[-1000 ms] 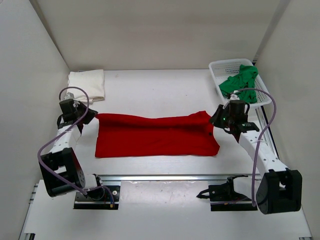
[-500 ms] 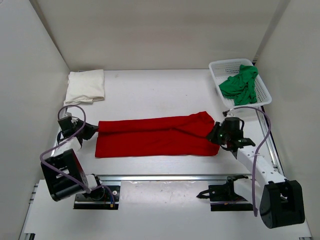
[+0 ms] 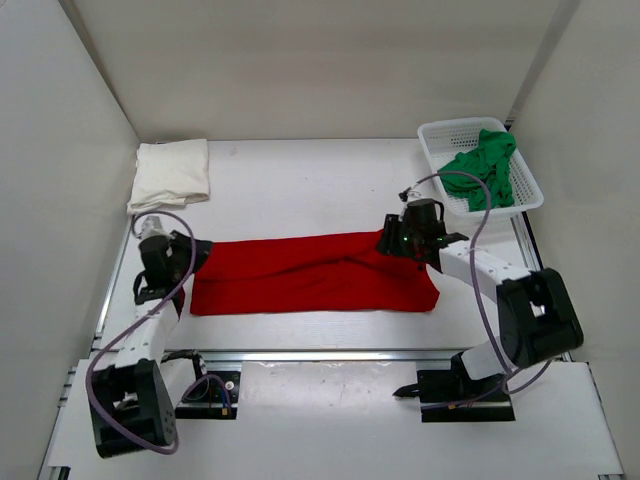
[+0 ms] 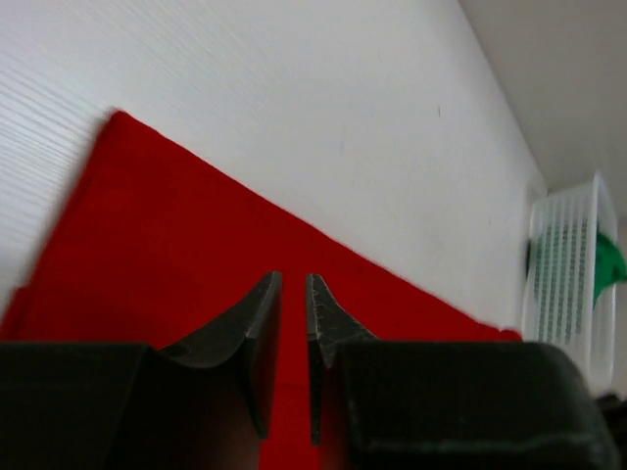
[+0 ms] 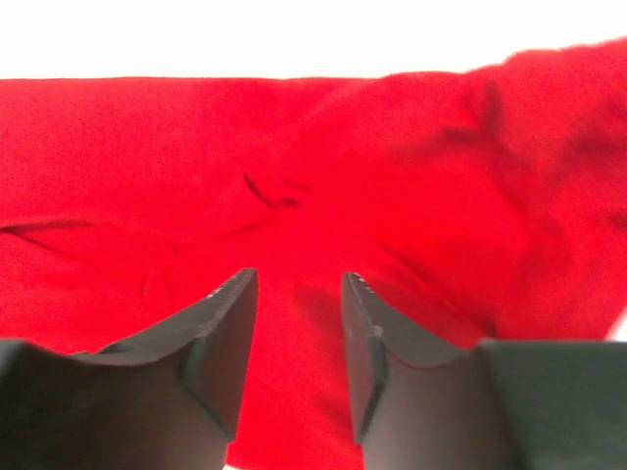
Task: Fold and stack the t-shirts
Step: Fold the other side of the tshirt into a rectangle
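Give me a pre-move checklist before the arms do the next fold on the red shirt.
1. Right gripper free of cloth: ok. Jaws apart, nothing between them, red shirt just beyond.
2. Left gripper free of cloth: ok. The gap is narrow, with no cloth seen pinched in it.
3. Red shirt lying smooth: not ok. It is a long band on the table, creased and bunched at its right end.
4. White shirt folded and out of the way: ok, at the far left corner.
5. Green shirt folded: not ok, crumpled in the basket.
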Controlling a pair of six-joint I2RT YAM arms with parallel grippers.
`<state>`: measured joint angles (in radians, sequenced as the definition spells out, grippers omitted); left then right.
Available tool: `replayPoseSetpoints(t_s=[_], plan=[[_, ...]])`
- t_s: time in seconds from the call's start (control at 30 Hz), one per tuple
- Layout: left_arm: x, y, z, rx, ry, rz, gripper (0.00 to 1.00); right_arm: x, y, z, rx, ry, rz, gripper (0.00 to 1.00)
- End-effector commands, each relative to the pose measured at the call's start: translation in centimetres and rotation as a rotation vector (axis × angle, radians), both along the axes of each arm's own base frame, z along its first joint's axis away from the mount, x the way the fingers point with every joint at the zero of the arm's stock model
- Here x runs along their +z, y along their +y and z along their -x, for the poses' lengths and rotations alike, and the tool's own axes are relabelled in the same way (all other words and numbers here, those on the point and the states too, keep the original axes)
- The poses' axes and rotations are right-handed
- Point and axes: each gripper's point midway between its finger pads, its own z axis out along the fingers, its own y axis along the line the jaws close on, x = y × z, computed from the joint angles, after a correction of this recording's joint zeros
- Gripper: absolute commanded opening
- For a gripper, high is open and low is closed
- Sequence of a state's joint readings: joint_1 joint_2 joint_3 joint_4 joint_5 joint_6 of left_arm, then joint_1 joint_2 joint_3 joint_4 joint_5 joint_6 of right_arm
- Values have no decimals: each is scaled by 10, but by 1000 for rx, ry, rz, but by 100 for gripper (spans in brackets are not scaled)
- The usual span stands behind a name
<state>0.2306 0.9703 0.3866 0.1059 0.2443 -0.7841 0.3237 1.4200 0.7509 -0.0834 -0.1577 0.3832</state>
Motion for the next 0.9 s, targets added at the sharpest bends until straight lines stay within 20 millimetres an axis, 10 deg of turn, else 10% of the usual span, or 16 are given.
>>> replayPoseSetpoints(t_s=[0.0,0.3,0.53,0.6,0.87], plan=[[0,-33,-10,-105,-4,-56,27,20,28,-31,71,-110,14,39],[-37,-161,19,-488,74,-44,25,-7,51,-50,101,-68,92,44],[-47,-172,34,-534,76,-26,24,-19,48,-60,83,-54,152,32],[-50,-174,41,-542,76,-26,25,-23,48,-50,82,-34,164,12],[-52,-187,45,-579,62,4,25,-1,38,11,3,-61,245,0]])
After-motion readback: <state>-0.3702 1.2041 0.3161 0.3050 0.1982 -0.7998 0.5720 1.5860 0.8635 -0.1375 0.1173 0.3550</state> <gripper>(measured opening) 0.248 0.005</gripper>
